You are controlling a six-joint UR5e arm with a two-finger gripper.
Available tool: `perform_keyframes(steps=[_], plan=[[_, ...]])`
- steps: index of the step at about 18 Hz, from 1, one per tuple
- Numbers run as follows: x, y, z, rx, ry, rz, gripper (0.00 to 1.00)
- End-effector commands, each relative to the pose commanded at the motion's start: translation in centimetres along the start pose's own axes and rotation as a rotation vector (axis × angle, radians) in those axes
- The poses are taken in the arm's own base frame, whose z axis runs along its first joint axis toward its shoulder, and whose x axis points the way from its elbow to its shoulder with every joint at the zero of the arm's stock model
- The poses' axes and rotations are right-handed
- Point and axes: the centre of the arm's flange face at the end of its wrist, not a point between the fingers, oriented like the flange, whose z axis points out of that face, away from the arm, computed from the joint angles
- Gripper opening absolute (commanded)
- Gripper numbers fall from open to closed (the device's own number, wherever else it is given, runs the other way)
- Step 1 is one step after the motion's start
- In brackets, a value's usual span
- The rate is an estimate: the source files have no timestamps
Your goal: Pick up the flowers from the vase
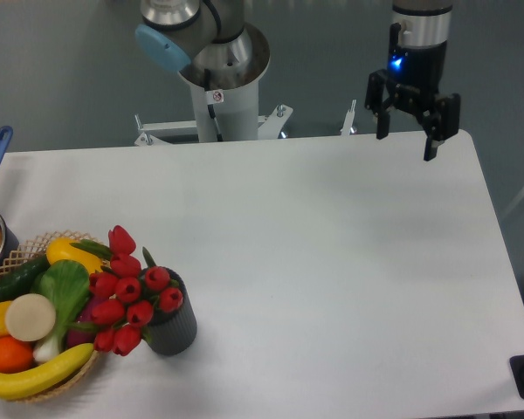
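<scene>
I see my pincer (409,140) spread and empty over the surface's (332,262) far right corner, well apart from the roughly ten red flowers (127,297) sitting in the one vase (175,327) near the front left edge.

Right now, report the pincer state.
Pincer: open, holding nothing, far from the flowers in the vase.

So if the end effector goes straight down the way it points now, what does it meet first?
Probably the bare white table near its far right corner. The open end effector points down there; depth is unclear, and nothing else lies below it.
</scene>
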Motion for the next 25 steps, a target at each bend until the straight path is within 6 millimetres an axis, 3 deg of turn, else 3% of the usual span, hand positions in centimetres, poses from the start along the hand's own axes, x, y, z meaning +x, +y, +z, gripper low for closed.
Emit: perform_keyframes(steps=[4,10,18,25], plan=[[1.2,-2.4,3.1,0.042,0.056,-0.095,1.0],[3.0,-9.7,8.5,0.213,0.115,-0.154,1.0],[4.7,-13.6,10.2,0.529,0.262,-0.152,1.0],[6.6,-16.1,11.7,0.541,0.3,-0.101,1.0]])
